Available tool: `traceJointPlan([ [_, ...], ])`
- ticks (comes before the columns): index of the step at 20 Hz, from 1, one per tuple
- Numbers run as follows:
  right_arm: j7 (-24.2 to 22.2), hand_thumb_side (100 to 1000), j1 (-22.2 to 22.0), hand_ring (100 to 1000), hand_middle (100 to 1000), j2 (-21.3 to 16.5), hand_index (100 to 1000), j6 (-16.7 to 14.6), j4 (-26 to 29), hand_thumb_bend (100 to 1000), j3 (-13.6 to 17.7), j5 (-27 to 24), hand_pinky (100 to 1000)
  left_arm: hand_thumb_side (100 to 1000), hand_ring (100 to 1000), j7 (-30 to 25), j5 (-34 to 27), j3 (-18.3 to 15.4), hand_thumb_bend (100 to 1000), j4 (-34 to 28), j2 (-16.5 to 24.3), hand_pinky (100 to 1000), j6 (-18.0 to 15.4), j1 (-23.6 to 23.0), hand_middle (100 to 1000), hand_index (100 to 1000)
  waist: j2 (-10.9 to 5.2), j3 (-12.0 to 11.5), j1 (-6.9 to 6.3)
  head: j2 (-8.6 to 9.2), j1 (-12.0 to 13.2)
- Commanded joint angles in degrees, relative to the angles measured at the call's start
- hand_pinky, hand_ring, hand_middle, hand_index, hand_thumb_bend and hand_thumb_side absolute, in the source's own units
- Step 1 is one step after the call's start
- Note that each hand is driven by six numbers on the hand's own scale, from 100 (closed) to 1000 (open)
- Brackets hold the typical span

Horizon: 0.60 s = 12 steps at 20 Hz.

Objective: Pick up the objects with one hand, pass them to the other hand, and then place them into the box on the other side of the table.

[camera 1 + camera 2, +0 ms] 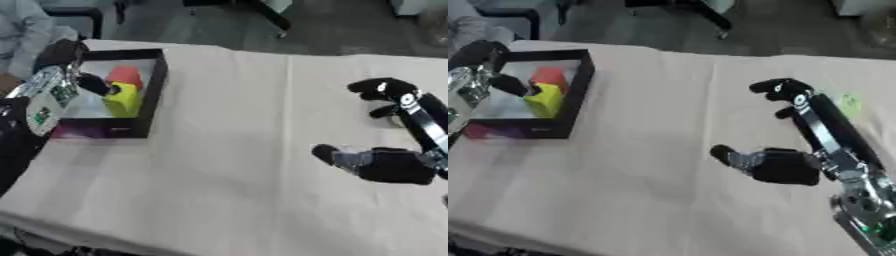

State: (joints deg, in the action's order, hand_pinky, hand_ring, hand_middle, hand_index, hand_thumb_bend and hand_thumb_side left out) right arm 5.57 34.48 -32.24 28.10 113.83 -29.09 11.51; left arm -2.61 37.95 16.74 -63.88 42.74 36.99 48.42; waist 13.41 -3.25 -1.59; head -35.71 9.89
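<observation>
Left hand (77, 75): I see it over the box (154, 95) at the table's left side, dark fingers reaching down to the yellow block (122, 100). A fingertip meets the block's upper edge; whether the fingers pinch it or only touch it I cannot tell, since the hand covers that side.

Yellow block: inside the box, upright, near its right wall.

Red block (124, 75): inside the box, just behind the yellow one, partly hidden by it.

Right hand (776, 165): over the table (227, 150) at the right, well apart from the box. Fingers relaxed and spread, thumb (724, 154) stretched toward the table's middle, holding nothing.

Green patch (849, 104): on the table beyond the right hand, too blurred to make out.

Box: its lower-left corner is hidden behind the left arm.
</observation>
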Motion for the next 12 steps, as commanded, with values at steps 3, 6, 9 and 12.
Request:
traceJointPlan([
  [3, 0.7, 343, 0.1, 869, 846, -2.6, 829, 0.7, 0.8, 659, 2.1, 0.8, 764, 106, 723, 3.8, -3.6, 0.8, 315, -6.7, 2.5, 809, -2.4, 1.0, 649, 771, -0.94, -0.1, 0.23, -0.49, -1.6],
  [6, 0.5, 345, -0.3, 874, 854, -3.5, 830, 2.6, 0.8, 656, 3.5, 1.6, 769, 100, 693, 6.4, -6.1, 2.1, 280, -10.9, 2.8, 794, -4.9, 0.6, 617, 725, -1.07, 0.0, 0.27, -0.60, -2.8],
  [9, 0.4, 348, -0.8, 877, 860, -4.8, 825, 4.1, 0.8, 655, 5.4, 2.1, 772, 100, 683, 9.0, -8.8, 2.3, 210, -15.1, 3.3, 796, -7.3, -0.6, 608, 718, -1.07, 0.1, 0.29, -0.68, -4.2],
  [12, 0.8, 343, -1.5, 877, 861, -5.8, 821, 5.4, 0.8, 650, 7.4, 1.6, 770, 100, 683, 11.0, -11.4, 1.7, 121, -18.0, 3.5, 798, -7.8, -1.7, 612, 720, -1.02, 0.2, 0.30, -0.54, -5.2],
])
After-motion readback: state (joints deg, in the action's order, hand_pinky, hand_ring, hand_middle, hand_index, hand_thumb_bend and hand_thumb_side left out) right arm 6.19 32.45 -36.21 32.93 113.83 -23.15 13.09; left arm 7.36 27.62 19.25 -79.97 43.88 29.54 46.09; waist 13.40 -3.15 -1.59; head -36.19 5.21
